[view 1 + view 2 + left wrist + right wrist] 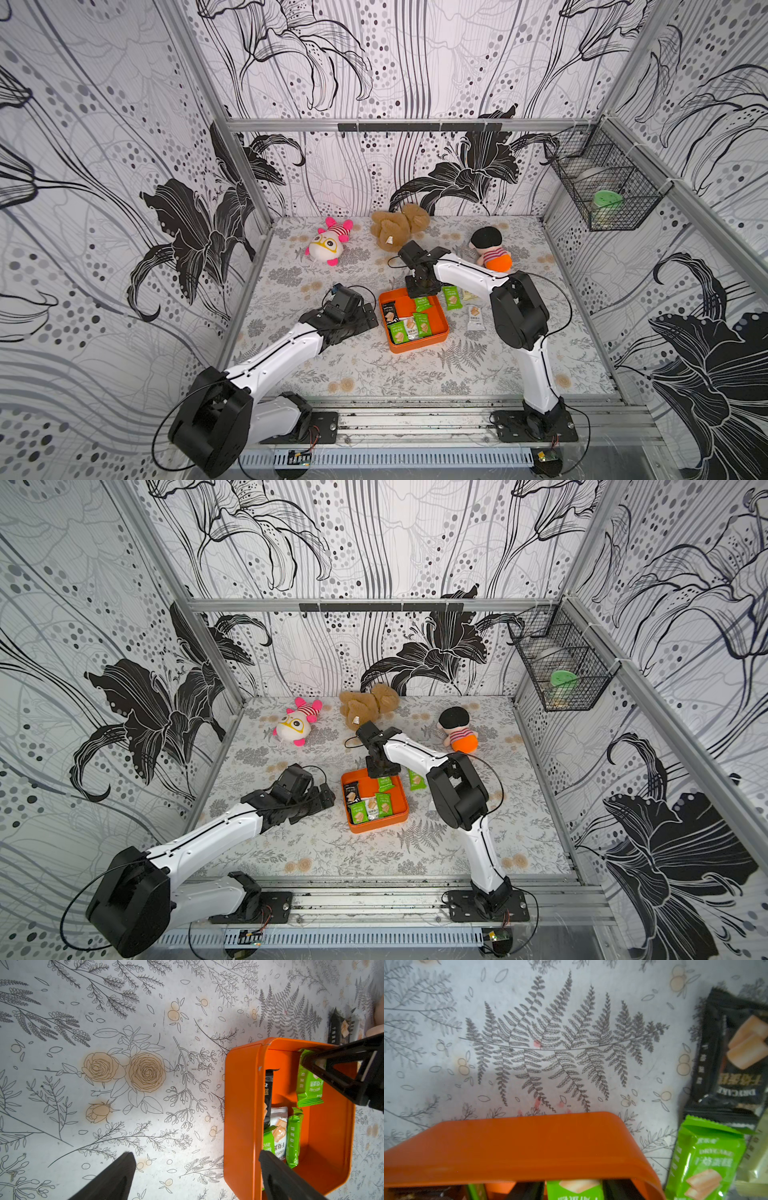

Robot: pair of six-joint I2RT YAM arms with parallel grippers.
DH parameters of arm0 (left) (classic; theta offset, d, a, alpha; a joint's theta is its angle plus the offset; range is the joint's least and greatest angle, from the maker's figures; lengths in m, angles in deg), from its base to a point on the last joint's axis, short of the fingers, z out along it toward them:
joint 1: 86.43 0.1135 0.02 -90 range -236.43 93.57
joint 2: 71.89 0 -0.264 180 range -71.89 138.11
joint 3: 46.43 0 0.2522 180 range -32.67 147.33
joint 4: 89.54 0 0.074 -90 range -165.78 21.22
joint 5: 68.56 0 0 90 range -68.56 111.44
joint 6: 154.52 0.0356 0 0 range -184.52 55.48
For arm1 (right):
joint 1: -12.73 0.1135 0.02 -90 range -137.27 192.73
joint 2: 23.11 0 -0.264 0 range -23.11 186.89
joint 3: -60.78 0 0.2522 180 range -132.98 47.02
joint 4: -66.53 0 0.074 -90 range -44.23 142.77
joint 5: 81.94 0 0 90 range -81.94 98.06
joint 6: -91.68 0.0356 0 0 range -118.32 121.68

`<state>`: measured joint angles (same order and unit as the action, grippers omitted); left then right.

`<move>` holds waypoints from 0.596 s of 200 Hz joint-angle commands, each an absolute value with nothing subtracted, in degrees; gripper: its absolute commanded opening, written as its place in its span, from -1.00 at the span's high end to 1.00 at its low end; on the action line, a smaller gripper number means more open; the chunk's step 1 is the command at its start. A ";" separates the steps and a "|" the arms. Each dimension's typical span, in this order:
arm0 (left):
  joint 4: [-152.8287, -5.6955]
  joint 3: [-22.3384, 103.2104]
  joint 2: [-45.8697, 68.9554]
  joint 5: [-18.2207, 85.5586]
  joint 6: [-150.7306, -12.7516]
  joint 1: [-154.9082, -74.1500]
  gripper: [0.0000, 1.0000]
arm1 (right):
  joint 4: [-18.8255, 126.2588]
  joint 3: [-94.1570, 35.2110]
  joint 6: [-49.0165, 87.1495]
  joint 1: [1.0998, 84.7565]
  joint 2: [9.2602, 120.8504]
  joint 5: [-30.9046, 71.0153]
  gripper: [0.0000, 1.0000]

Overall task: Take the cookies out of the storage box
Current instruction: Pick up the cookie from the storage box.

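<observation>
Nearest, the storage box (pixel 415 348) sits mid-table holding several cookies (pixel 405 328), with the left gripper (pixel 195 1154) spread wide by its side wall (perhaps to steady it). At the far rim the right gripper (pixel 422 296) pinches a green packet (pixel 575 1188), apparently to lift it out. The removed packets (pixel 451 298) lie on the table beside the box.

Top views: bright, even overhead light; soft, faint shadows on the bench (pixel 374 374); wide-angle bowing toward the edges. Left wrist view: sharp, with a pale glare patch mid-bench. Right wrist view: dimmer, shadow-banded; the storage box (pixel 517 1147) and green cookie packet (pixel 575 1188) are blurred.
</observation>
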<state>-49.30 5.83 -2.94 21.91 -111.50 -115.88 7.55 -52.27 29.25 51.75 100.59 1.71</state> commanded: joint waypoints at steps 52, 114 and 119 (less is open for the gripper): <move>-51.35 3.04 -6.33 22.85 -113.56 -115.49 -0.95 | 5.23 -52.49 30.97 51.58 93.88 7.68 0.24; -49.76 6.28 -4.79 22.41 -111.68 -115.44 -0.94 | 6.53 -44.41 33.05 48.36 82.55 11.14 0.25; -49.72 6.56 -4.61 22.49 -111.60 -115.46 -0.94 | 6.56 -43.36 32.98 47.89 81.48 11.14 0.25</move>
